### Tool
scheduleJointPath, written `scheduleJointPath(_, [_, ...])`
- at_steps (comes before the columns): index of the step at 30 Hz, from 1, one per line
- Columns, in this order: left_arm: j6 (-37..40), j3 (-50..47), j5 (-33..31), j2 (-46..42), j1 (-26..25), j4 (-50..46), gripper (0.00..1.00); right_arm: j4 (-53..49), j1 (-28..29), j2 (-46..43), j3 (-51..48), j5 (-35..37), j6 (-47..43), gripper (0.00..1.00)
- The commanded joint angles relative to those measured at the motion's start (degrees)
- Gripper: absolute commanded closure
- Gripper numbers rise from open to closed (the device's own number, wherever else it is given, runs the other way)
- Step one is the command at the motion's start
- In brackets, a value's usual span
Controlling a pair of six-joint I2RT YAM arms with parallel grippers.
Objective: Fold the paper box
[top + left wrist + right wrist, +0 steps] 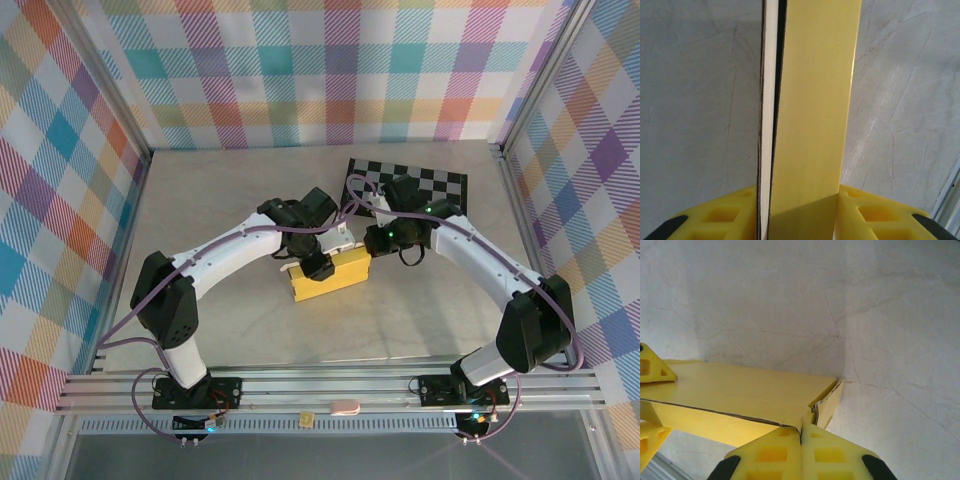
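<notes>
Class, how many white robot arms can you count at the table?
2. The left white arm reaches in from the near left, the right white arm from the near right; both meet at the mustard-yellow cardboard box.

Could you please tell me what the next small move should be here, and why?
Probably nudge the right gripper inward to close the end flap, which gapes at a corner of the paper box. The right jaws look shut on the cardboard, and the left gripper holds a wall steady.

Found the paper box (325, 280) in the middle of the counter (230, 200), before the checkered board (440, 185). Saw the left gripper (318, 266) on its left half, the right gripper (373, 243) at its far right corner.
</notes>
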Motion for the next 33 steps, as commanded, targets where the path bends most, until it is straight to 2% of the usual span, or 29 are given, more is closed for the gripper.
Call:
scheduleJointPath(1, [-1.6,1.1,-2.3,1.8,1.8,0.2,0.63,1.3,1.6,0.1,-3.7,-0.1,2.9,1.0])
scheduleJointPath(8, [-1.7,1.1,-4.6,2.2,2.2,0.2,0.63,3.9,2.9,-1.0,-5.9,2.6,5.4,1.0])
scheduleJointPath(17, [-1.9,1.4,-5.1,1.6,2.7,0.4,0.62,13.1,4.9,-7.1,-18.2,5.7,5.8,1.0])
scheduleJointPath(24, [-6.2,2.0,-3.9,-1.3,2.7,2.6,0.54,17.6,7.8,-10.3,-22.0,10.5,5.8,1.0])
scheduleJointPath(33, [-12.9,-2.0,-3.8,-7.5,3.0,8.2,0.46,17.9,10.7,-10.6,-21.2,15.8,6.8,1.0])
